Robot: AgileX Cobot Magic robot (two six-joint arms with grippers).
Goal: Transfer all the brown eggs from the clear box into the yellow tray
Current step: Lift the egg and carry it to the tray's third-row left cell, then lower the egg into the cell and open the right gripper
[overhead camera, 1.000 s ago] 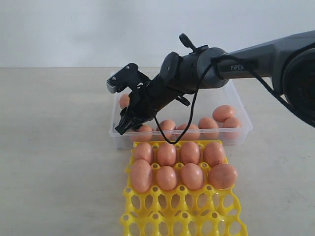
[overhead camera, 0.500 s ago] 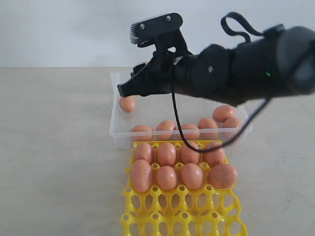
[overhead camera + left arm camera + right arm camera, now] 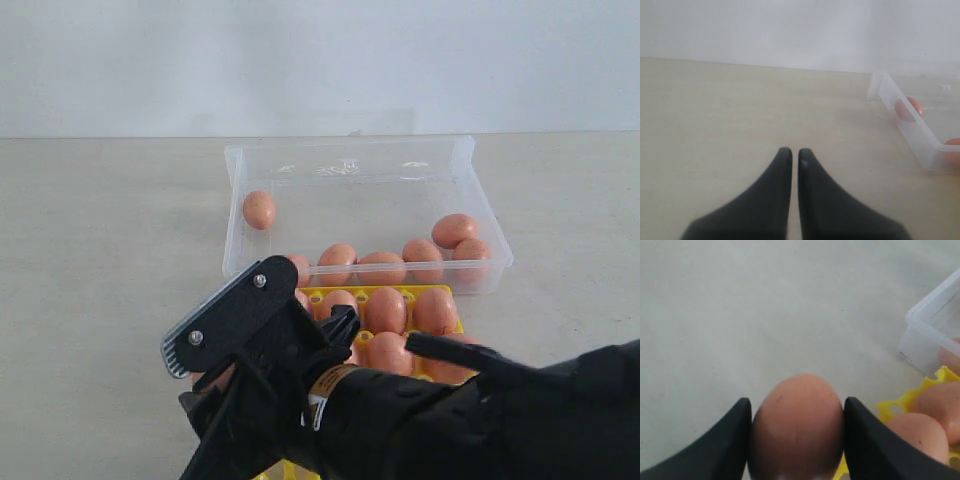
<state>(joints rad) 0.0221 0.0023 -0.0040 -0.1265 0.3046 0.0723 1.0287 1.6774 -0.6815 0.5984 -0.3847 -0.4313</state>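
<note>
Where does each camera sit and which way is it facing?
Exterior: off the arms, low, facing the clear box and wall; the right arm fills the foreground.
Left wrist: on the left arm, looking across the table to the box's corner; shut left gripper shows.
Right wrist: on the right arm, looking down past the yellow tray's corner; right gripper holds a brown egg.
Shared: exterior and left wrist both show the lone egg in the box.

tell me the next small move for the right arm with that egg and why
Probably ease the right gripper sideways toward the yellow tray before lowering. It is shut on a brown egg, and the wrist view shows mostly bare table past that egg, with the tray's edge and its seated eggs off to one side. Which cup is free is hidden.
</note>
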